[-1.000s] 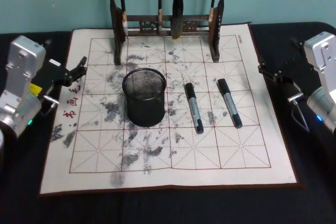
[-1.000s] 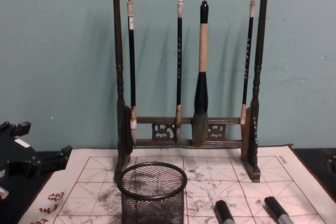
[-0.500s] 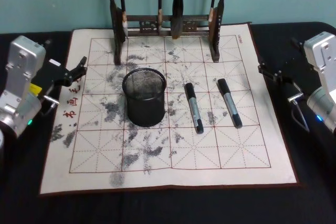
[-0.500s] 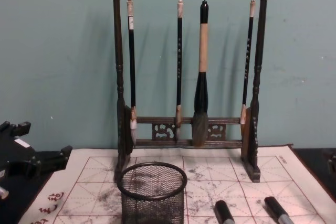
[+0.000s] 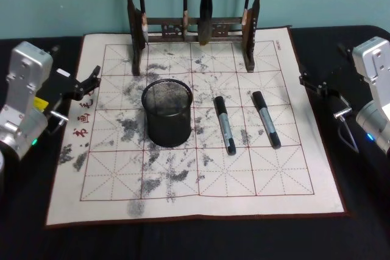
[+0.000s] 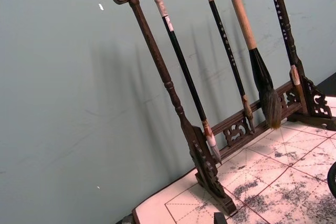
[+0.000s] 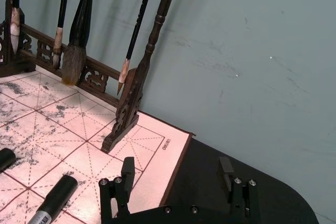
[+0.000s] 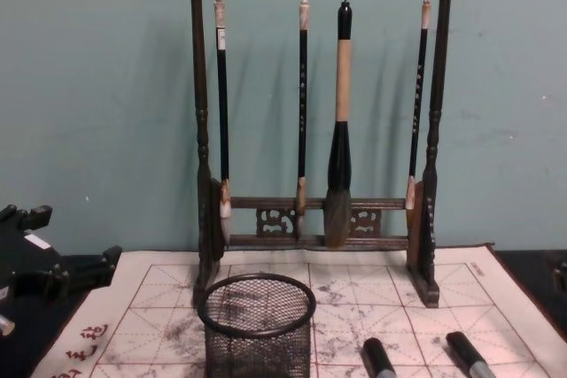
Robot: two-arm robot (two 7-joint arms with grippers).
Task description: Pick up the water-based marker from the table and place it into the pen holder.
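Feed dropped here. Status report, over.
Left gripper beside mat's left edge, right gripper beside its right edge, jaws open. Two markers lie on mat, right of pen holder. Nothing between them.

Black table (image 5: 183, 242), cream mat (image 5: 280, 181) (ink-smudged), on it pen holder (image 5: 167, 123), two markers (image 5: 224, 125) (image 5: 266, 119), brush rack (image 5: 195, 28).

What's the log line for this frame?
state: no grasp yet | left gripper: open, at mat left edge | right gripper: open, right of mat | markers: lying on mat | pen holder: empty
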